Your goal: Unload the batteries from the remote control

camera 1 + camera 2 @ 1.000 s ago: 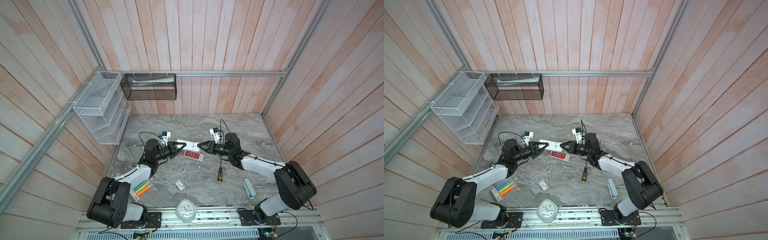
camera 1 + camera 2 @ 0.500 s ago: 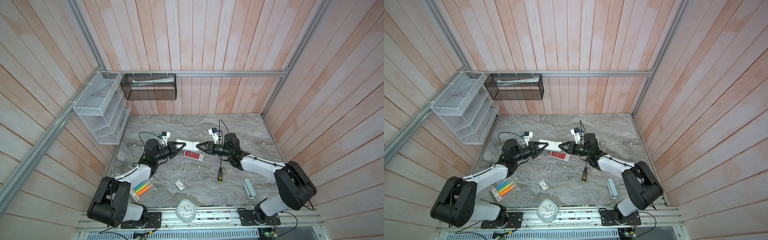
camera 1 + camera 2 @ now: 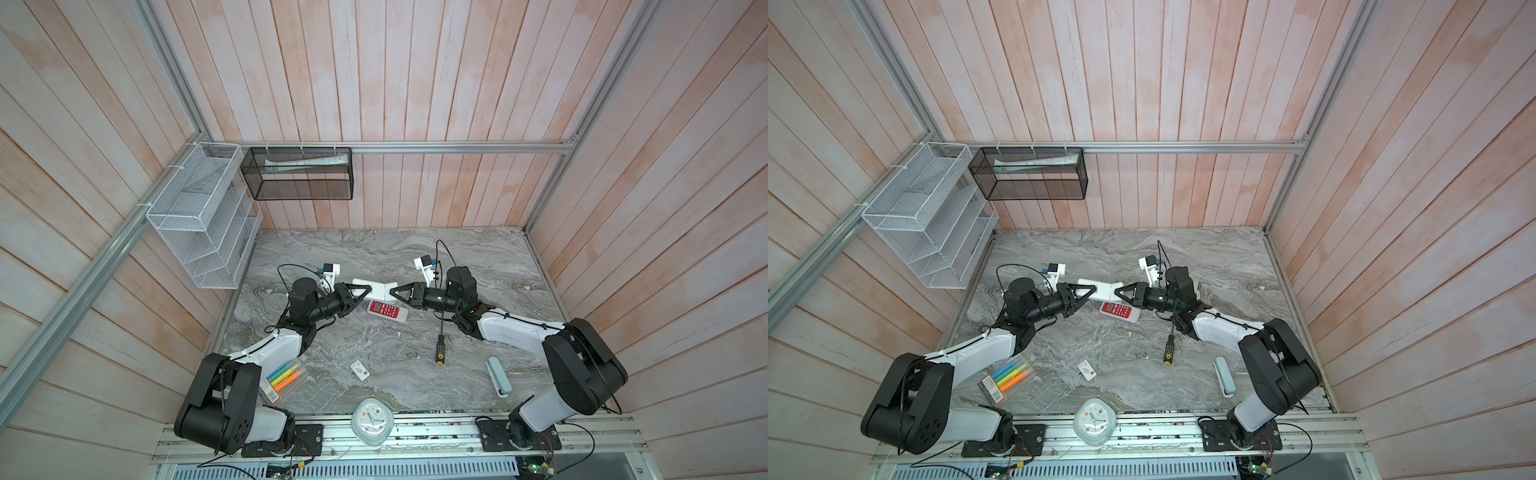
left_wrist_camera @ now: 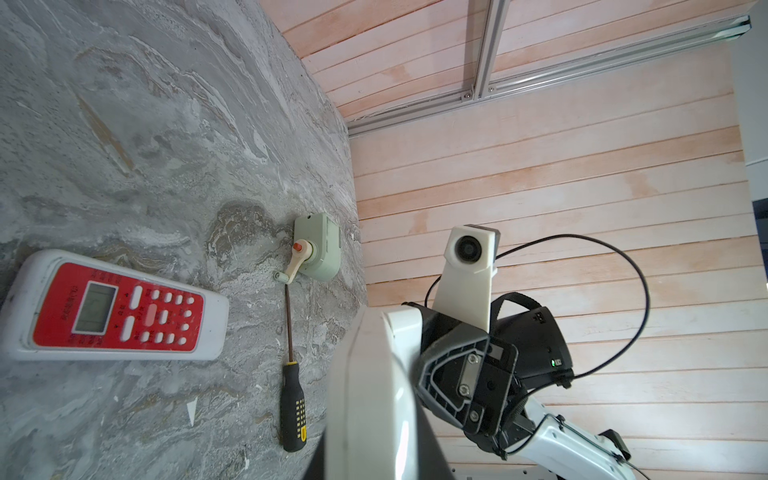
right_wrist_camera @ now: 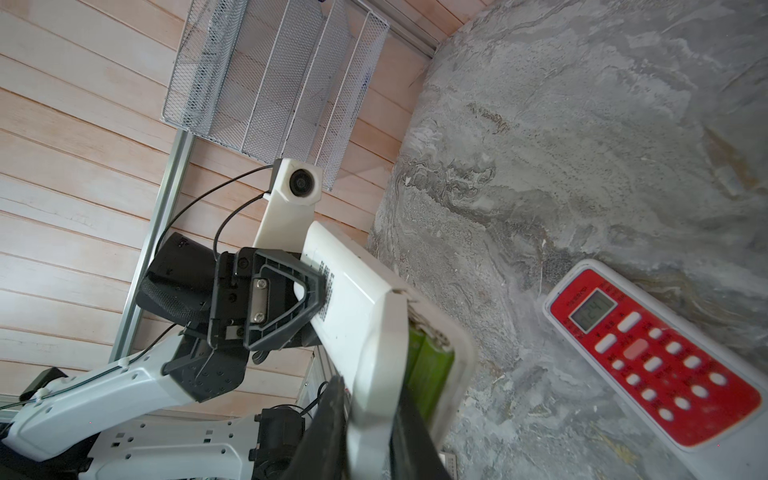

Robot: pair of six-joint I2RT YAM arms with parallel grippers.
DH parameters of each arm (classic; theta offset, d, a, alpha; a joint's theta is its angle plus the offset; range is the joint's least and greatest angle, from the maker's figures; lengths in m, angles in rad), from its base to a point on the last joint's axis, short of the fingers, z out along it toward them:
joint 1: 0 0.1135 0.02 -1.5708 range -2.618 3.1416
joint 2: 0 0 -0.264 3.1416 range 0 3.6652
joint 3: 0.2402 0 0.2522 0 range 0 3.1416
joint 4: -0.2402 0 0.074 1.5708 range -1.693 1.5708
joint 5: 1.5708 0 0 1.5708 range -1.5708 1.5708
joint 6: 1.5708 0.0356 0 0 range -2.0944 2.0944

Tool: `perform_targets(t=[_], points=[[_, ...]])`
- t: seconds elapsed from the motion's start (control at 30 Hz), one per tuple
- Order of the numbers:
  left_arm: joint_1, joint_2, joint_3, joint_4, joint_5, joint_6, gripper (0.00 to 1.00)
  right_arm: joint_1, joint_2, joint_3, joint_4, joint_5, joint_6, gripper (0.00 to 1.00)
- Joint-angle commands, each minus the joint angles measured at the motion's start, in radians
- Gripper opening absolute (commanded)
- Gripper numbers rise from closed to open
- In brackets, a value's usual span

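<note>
My left gripper (image 3: 362, 291) pinches one end of the white remote control (image 3: 372, 289), and my right gripper (image 3: 395, 291) pinches the other end, lifted just beyond the red remote (image 3: 387, 311). 2 lime-green batteries (image 5: 430, 365) sit in its open compartment. The screwdriver (image 3: 439, 349) lies near the red remote.

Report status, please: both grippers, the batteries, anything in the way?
Both left gripper and right gripper shut on white remote, held off table. Green batteries seated in its open compartment. Red remote close by; screwdriver apart.
</note>
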Motion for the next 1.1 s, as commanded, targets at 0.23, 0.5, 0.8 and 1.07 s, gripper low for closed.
perform_targets(t=[0.23,0.5,0.8,1.07], points=[[0.008,-0.019,0.0,0.028,0.01,0.014,0.0,-0.008,-0.003,-0.022,0.086,-0.03,0.033,0.15],[0.009,-0.024,0.003,0.023,0.01,0.014,0.0,-0.01,-0.001,-0.018,0.086,-0.036,0.031,0.08],[0.013,-0.019,0.007,0.0,0.007,0.031,0.0,-0.015,0.002,-0.015,0.11,-0.051,0.039,0.04],[0.03,-0.019,-0.002,-0.034,0.0,0.057,0.0,-0.062,-0.043,-0.021,0.084,-0.045,0.012,0.03]])
